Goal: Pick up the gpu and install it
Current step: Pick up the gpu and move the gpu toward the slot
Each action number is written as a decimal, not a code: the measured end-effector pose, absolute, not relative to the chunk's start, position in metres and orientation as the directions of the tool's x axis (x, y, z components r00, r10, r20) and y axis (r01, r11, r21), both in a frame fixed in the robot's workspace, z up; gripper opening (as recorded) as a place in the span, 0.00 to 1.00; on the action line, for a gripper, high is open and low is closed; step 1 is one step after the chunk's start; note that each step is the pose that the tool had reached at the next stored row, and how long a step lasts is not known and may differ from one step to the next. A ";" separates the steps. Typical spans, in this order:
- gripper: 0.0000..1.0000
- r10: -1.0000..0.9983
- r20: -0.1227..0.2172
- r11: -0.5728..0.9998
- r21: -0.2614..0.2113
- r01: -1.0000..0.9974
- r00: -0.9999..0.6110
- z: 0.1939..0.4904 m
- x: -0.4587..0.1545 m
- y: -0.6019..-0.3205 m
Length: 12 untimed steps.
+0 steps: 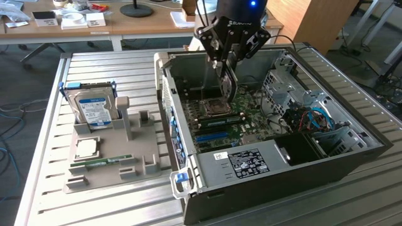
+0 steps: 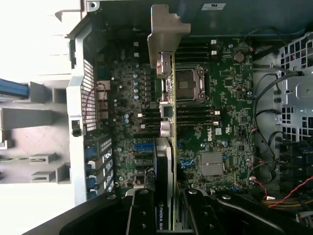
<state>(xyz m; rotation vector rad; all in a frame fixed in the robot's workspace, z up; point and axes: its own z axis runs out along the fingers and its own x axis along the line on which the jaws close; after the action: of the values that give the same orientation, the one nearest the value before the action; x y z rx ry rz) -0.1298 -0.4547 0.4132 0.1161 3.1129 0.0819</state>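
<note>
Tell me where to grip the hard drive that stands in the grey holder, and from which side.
Grip the hard drive near its top, across its two broad faces, coming from straight above. It stands upright in the grey holder, whose slot covers its lower end, so the top is likely freest.

A ribbed silver aluminium worktable (image 1: 119, 84) is spanning the foreground; behind it a long light-wood desk with white legs (image 1: 125, 27) is standing, carrying small white boxes (image 1: 74, 20) and a round black stand base (image 1: 136, 10); a tall brown wooden panel (image 1: 314, 21) is rising at the exterior view's right; a dull grey floor (image 1: 25, 80) is showing below, with loose pale and blue cables (image 1: 9, 115) lying at the exterior view's left; even light is falling throughout.
</note>
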 end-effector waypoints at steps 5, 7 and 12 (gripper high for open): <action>0.27 0.075 -0.023 0.996 0.054 0.074 -0.997 0.413 -0.120 -0.455; 0.27 0.075 -0.023 0.996 0.054 0.074 -0.997 0.413 -0.117 -0.455; 0.27 0.075 -0.023 0.996 0.054 0.074 -0.997 0.413 -0.111 -0.455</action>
<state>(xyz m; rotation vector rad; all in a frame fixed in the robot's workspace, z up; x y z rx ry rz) -0.1113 -0.4548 0.4132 0.1158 3.1130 0.0822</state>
